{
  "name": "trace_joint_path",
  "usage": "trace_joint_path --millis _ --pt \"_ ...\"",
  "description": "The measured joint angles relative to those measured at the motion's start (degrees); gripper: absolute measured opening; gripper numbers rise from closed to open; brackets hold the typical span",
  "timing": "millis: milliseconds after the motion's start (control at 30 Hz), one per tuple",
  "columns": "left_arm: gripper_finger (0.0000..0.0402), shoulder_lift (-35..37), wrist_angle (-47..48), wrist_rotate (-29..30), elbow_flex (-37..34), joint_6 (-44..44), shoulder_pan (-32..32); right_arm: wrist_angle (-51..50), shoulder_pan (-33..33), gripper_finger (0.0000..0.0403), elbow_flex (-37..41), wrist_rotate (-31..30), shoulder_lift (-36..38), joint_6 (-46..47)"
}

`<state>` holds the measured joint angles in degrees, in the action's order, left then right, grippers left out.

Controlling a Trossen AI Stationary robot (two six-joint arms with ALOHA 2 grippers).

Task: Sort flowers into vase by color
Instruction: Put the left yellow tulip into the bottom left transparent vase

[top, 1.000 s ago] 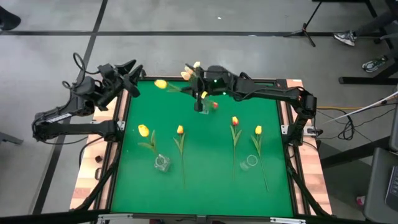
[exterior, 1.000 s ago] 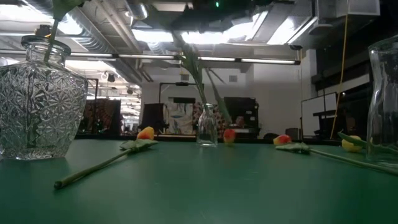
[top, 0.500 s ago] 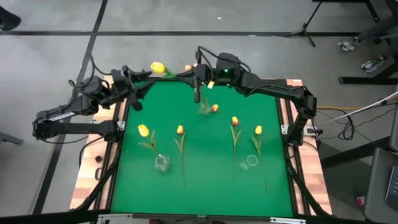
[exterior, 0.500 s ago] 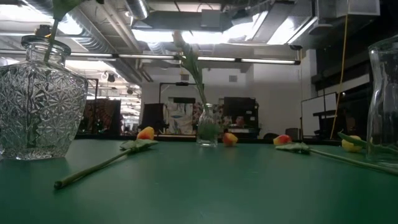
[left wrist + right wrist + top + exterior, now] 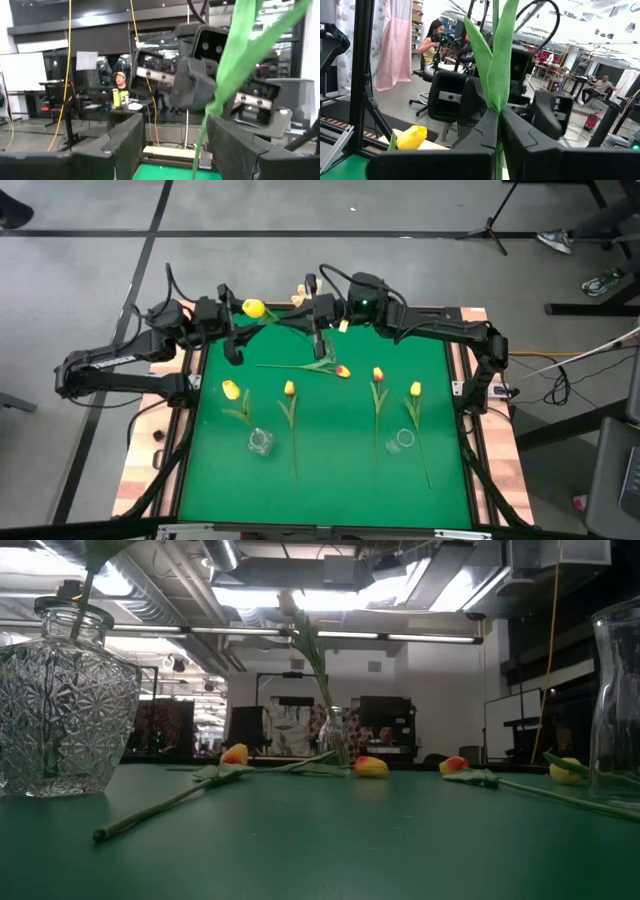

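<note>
Three flowers [image 5: 290, 412] are laid side by side across the middle of the table [image 5: 330, 480], and one vase [image 5: 260, 442] with a yellow flower in it is stood near the front on the left, with another vase [image 5: 400, 440] near the front on the right. A fifth flower [image 5: 310, 367] is laid flat behind the three, next to a small vase [image 5: 333, 745] at the back of the table. The left gripper [image 5: 232, 345] and the right gripper [image 5: 318, 330] are held over the back edge, facing each other, with a flower stem [image 5: 496, 65] pinched in the right one.
</note>
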<state>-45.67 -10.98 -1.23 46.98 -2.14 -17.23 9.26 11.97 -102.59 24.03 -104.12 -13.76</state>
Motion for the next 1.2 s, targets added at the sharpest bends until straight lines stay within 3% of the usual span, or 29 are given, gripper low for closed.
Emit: trace_joint_path --millis 300,833,1200 --pt "0.0217 -1.92 -3.33 -6.58 0.00 1.66 0.04 -0.01 0.00 0.0012 1.08 0.04 -0.07 -0.04" --pt "0.0217 -9.50 -3.82 -8.76 0.00 3.57 0.07 -0.35 0.00 0.0012 1.07 0.07 -0.07 0.02" --pt "0.0215 -9.46 -5.54 -8.74 0.00 3.59 0.07 -1.38 0.00 0.0012 1.07 0.09 -0.07 0.00"
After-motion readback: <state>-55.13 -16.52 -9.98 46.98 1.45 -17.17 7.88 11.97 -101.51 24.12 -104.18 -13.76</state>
